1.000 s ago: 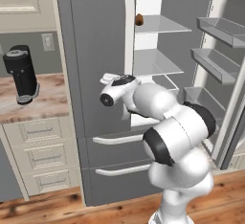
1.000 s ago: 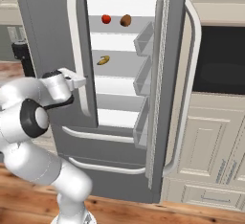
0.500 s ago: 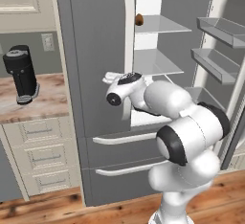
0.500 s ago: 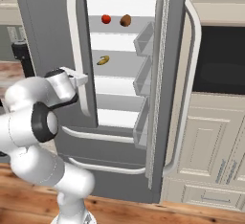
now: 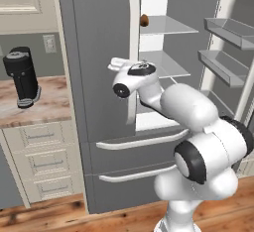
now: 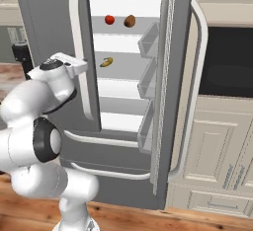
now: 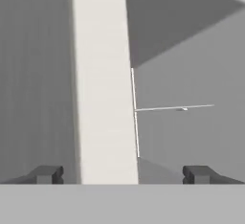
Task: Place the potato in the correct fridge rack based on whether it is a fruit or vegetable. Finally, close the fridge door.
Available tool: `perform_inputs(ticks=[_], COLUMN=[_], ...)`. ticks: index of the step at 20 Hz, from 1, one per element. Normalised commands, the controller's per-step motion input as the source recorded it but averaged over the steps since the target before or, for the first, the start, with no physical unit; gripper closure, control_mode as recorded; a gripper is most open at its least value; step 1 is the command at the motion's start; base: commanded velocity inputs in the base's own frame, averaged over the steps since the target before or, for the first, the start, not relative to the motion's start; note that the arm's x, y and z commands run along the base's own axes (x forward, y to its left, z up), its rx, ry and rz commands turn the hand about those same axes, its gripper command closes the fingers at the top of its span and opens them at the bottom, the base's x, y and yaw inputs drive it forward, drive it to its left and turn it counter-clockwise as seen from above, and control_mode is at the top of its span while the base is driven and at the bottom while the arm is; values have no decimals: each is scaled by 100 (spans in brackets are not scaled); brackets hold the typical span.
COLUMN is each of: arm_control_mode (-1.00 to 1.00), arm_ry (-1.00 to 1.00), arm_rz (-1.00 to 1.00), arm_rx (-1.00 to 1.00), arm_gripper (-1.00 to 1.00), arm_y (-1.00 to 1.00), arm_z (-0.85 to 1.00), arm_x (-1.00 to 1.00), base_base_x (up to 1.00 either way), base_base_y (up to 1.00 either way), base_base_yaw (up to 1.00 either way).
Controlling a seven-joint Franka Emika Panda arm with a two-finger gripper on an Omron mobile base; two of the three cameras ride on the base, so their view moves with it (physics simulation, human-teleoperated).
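Standing on the tabletop (image 5: 44, 108) at far left, a dark coffee machine (image 5: 22, 77) plays no part here. Next comes the fridge's shut left door, with its pale vertical handle (image 6: 79, 67); the tool (image 7: 123, 174) faces that handle from close by, fingertips (image 7: 47, 174) spread wide, nothing between them. Further right, inside the fridge, the potato (image 6: 129, 20) rests on the fridge rack (image 6: 118, 26) beside a red fruit (image 6: 109, 19), while a banana (image 6: 105, 62) lies one shelf lower. With the potato placed, what remains is probably closing the open right door (image 6: 170, 77), which stands swung out.
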Motion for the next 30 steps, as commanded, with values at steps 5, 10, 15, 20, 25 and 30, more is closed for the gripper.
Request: perform_inputs(ticks=[5,10,15,20,25,30], arm_control_mode=[-100,-100,-100,-100,-100,-100], arm_ry=[1,10,17,15,12,0], arm_rz=[0,0,3,8,8,1], arm_rx=[4,11,12,11,9,0], arm_gripper=[-100,-100,-100,-100,-100,-100], arm_y=[-6,-23,-38,-46,-42,-4], arm_z=[76,67,26,1,0,0], arm_x=[-100,-100,-100,-100,-100,-100], base_base_x=[0,0,0,0,0,0], base_base_y=[0,0,0,0,0,0], base_base_yaw=[0,0,0,0,0,0])
